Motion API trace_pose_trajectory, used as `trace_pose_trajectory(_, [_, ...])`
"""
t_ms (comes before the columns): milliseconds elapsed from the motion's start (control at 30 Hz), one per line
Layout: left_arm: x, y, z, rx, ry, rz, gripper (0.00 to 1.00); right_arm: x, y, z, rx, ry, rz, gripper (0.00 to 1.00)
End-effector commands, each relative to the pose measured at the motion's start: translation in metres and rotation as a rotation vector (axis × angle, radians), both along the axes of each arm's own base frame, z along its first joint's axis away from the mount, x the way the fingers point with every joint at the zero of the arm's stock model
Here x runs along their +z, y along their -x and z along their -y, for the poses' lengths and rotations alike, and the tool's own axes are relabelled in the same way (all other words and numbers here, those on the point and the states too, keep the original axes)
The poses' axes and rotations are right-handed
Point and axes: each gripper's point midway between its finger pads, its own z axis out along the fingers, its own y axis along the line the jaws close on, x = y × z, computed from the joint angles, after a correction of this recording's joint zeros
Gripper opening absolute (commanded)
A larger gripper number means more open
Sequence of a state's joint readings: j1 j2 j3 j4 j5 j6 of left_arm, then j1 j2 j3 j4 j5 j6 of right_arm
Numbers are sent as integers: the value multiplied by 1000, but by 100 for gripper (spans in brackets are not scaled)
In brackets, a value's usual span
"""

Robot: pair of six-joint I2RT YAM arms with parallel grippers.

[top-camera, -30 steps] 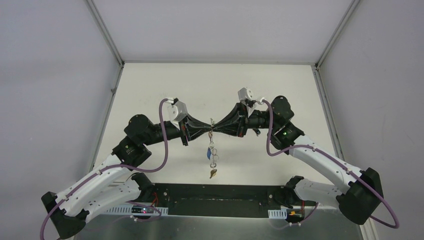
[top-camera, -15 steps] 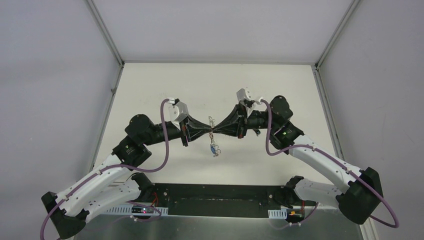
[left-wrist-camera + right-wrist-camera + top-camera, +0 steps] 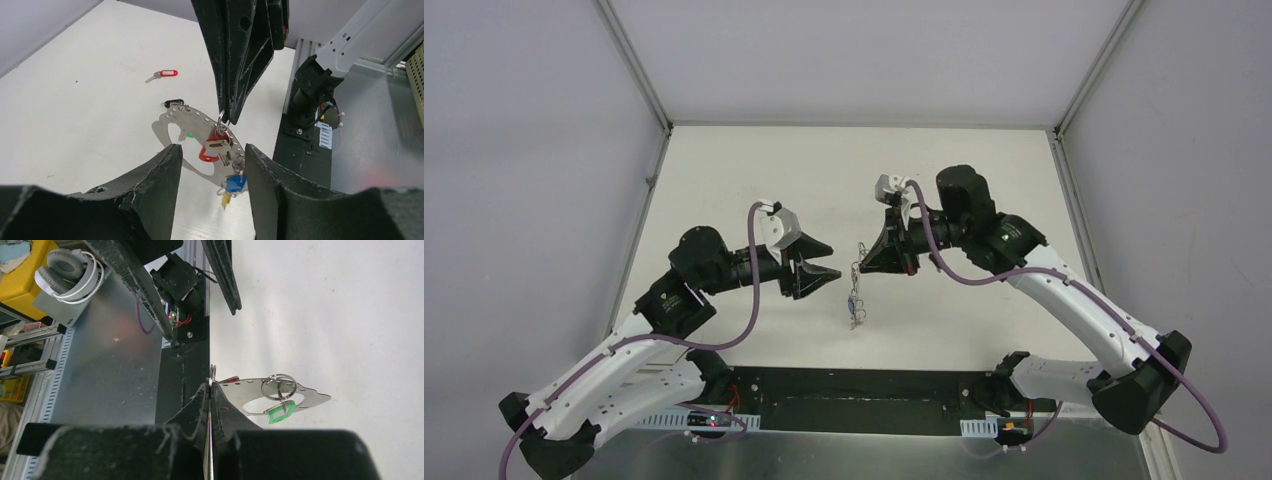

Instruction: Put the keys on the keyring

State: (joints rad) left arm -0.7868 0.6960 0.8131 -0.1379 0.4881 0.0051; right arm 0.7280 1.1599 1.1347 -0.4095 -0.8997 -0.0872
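The keyring [image 3: 221, 118] hangs just right of centre in the top view, pinched at its upper edge by the right gripper [image 3: 862, 263], whose fingers are pressed fully together on the wire. Below it dangles a bunch of keys [image 3: 854, 305]; the left wrist view shows a red head [image 3: 207, 152] and a blue head [image 3: 234, 183] among them, against a silvery perforated plate [image 3: 200, 122]. That plate hangs with the bunch.

Change noted: a second ago both grippers met on the ring, both shut. The left gripper [image 3: 834, 261] has since let go and drawn back toward the left of the frame; its fingers now stand partly apart and hold nothing. The right arm alone carries the ring, and the bunch hangs shorter than before.

Assessment: the two-handed threading step is not finished, and the left arm is free to grip the ring again. One red-tagged key [image 3: 165, 74] lies loose on the table [image 3: 754, 170], upper left in the left wrist view, so the task is not complete.
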Motion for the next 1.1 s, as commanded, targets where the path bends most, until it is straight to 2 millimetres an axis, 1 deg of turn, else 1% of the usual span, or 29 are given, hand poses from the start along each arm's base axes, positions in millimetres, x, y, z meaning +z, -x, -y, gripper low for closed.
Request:
trace_pose_trajectory(0, [0,-3,3,-10,-56,28,50,-15,6,17,16,185,-43,0])
trace_pose_trajectory(167, [-12,-3,15,-73,-102,27,48,-31,5,25,5,349,-122,0])
trace_pose_trajectory(300, [-25,1,28,-158,-133,27,44,-33,6,26,11,397,-158,0])
trace_pose_trajectory(500, [-36,4,44,-250,-101,79,40,-25,14,19,63,353,-152,0])
trace_pose_trajectory(600, [-44,3,47,-255,-103,70,37,-25,15,18,72,341,-153,0])
trace_pose_trajectory(633, [-44,2,48,-256,-96,73,35,-24,15,17,74,339,-150,0])
trace_pose_trajectory(833, [-56,4,55,-294,-114,31,28,-23,18,14,85,324,-148,0])
trace_pose_trajectory(967, [-59,6,57,-308,-117,29,26,-23,18,14,88,323,-146,0])
trace_pose_trajectory(1067, [-59,6,58,-311,-117,31,21,-22,19,13,93,317,-143,0])
